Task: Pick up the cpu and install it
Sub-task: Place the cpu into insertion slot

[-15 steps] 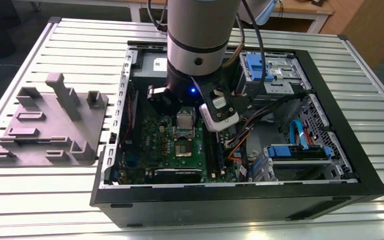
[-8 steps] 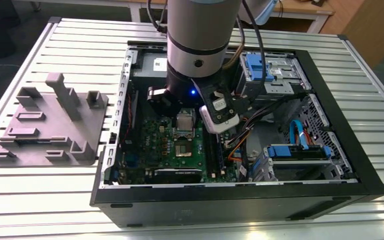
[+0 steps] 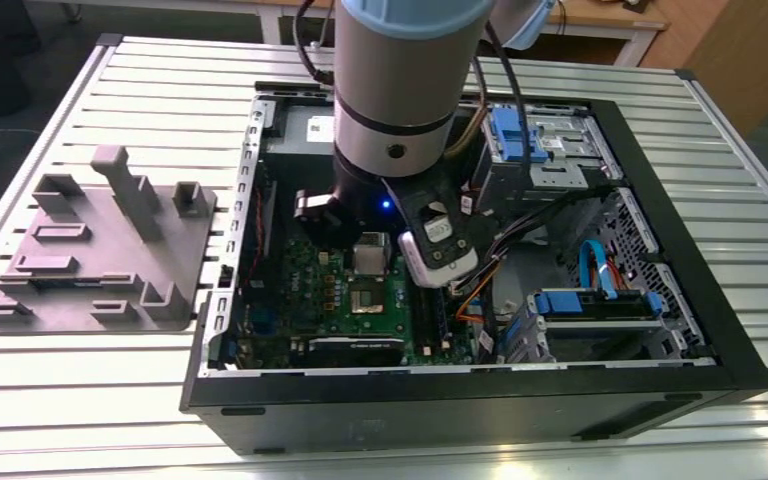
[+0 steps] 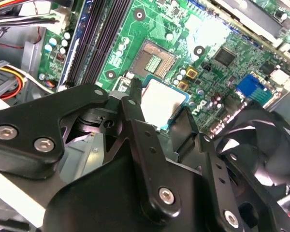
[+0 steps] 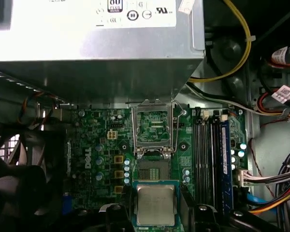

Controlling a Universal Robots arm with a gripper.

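Silvery-grey square cpu (image 5: 155, 205) was clamped in the black gripper (image 4: 158, 109).
It was pinched by its edges and held flat to suit the open metal-framed socket (image 5: 152, 170) just beyond the fingertips.

Soft, even light falls on the table (image 3: 91, 400) in the exterior view; glare whitens the cpu (image 4: 162, 99) and green board (image 4: 212, 36) in the second wrist view; the first wrist view is dim.

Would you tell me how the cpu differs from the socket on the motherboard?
The cpu has a plain silvery top; the socket shows a dark centre in a metal frame. The cpu sits between the fingers; the socket is fixed to the motherboard, its lid swung open, empty. Both are square.
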